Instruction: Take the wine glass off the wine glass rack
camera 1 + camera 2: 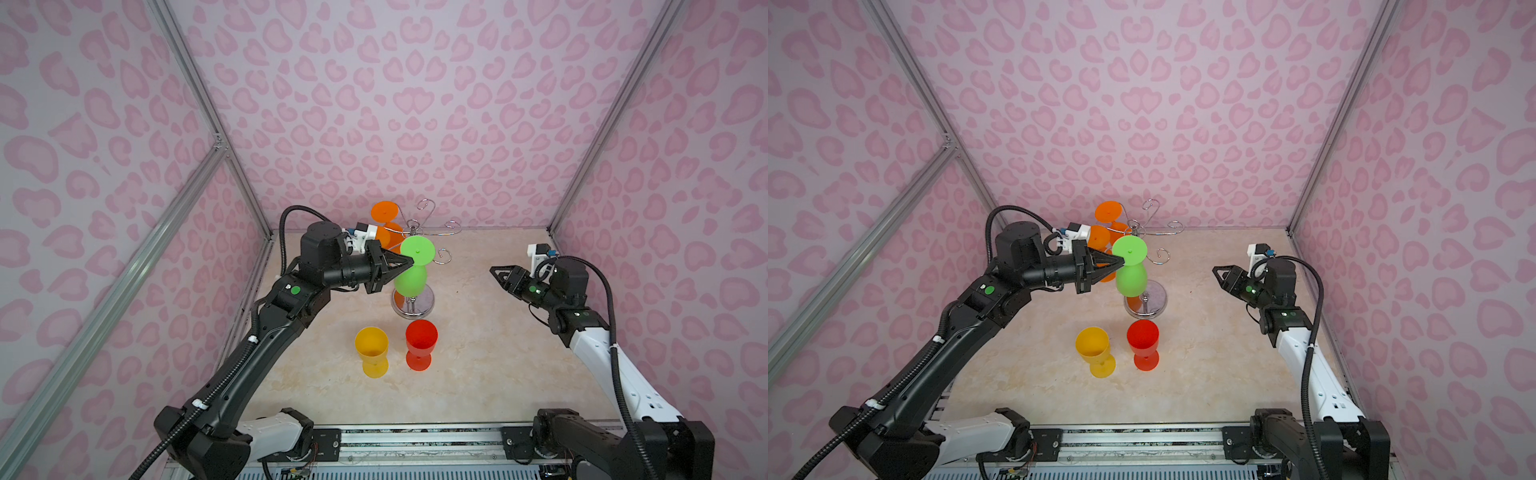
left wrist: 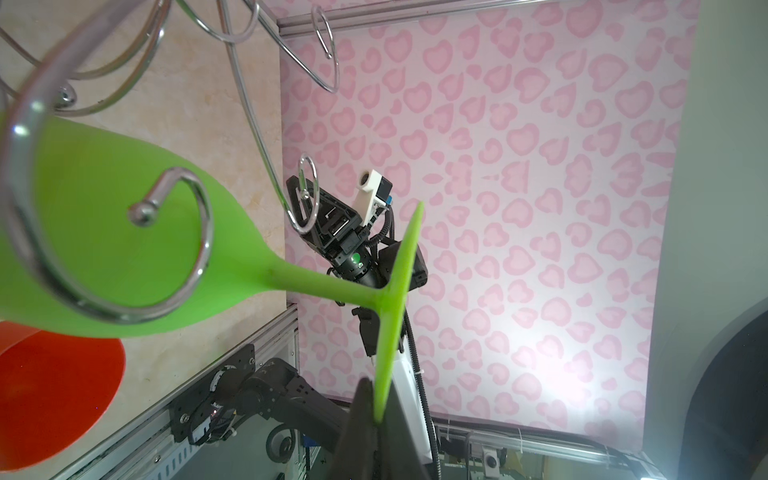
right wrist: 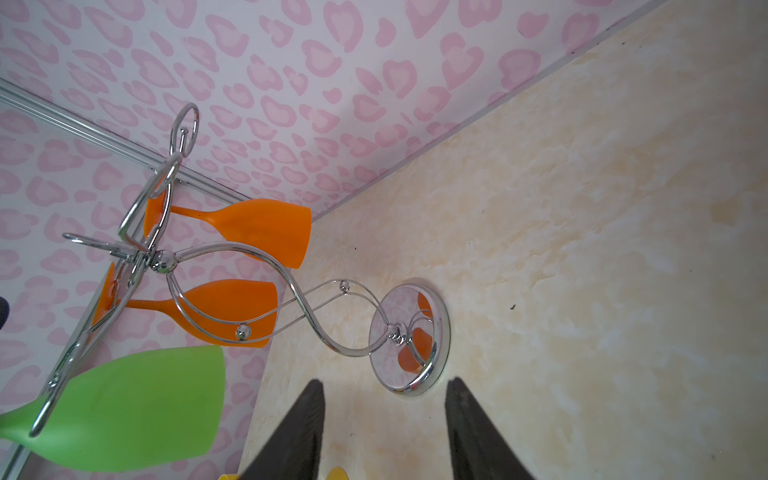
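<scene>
A green wine glass [image 1: 409,280] [image 1: 1131,279] hangs upside down at the front of the chrome wine glass rack [image 1: 415,313] [image 1: 1156,301]. My left gripper [image 1: 411,261] [image 1: 1122,261] [image 2: 376,419] is shut on the rim of its round foot. In the left wrist view a scroll arm of the rack [image 2: 199,232] crosses the green bowl [image 2: 104,249]. I cannot tell whether the stem still rests in that arm. My right gripper [image 1: 494,270] [image 1: 1216,270] [image 3: 384,380] stands open and holds nothing, well to the right of the rack base [image 3: 440,332].
Two orange glasses [image 3: 257,228] [image 3: 232,311] hang upside down on the rack's far side. A yellow glass [image 1: 371,349] and a red glass [image 1: 421,343] stand upright on the marble table in front of the rack base. Pink patterned walls close in the back and sides.
</scene>
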Controlling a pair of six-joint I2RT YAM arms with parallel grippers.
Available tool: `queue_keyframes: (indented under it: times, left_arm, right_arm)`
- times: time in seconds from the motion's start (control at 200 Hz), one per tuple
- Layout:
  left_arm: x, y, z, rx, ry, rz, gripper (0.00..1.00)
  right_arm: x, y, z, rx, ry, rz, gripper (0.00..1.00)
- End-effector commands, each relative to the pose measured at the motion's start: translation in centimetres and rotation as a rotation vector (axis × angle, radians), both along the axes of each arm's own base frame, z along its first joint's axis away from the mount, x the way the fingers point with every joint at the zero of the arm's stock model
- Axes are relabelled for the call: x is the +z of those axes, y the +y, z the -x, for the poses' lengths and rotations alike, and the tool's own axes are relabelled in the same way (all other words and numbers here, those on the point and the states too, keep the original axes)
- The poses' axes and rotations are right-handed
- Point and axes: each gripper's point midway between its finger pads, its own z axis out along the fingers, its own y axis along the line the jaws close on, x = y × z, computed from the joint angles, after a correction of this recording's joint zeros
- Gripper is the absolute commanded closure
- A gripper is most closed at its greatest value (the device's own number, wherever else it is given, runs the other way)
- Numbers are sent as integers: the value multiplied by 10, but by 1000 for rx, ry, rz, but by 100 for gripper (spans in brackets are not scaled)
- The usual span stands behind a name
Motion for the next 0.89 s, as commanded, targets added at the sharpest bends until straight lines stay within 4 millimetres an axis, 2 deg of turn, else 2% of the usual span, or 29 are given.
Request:
queue_keyframes:
  times: [0.0, 0.465, 0.64, 0.89]
  left_arm:
    - [21, 1, 11, -36, -85, 41, 98]
    - [51, 5, 39, -92, -180, 97, 97]
    - [59, 8, 44, -90, -195, 116, 98]
    - [82, 11, 47, -74, -255, 168, 98]
  right_arm:
    - [0, 2, 0, 12, 2, 2, 51]
    - [9, 2, 6, 5, -4, -10, 51]
    - [12, 1, 9, 3, -9, -6, 51]
    - [19, 1, 13, 2, -25, -7, 52]
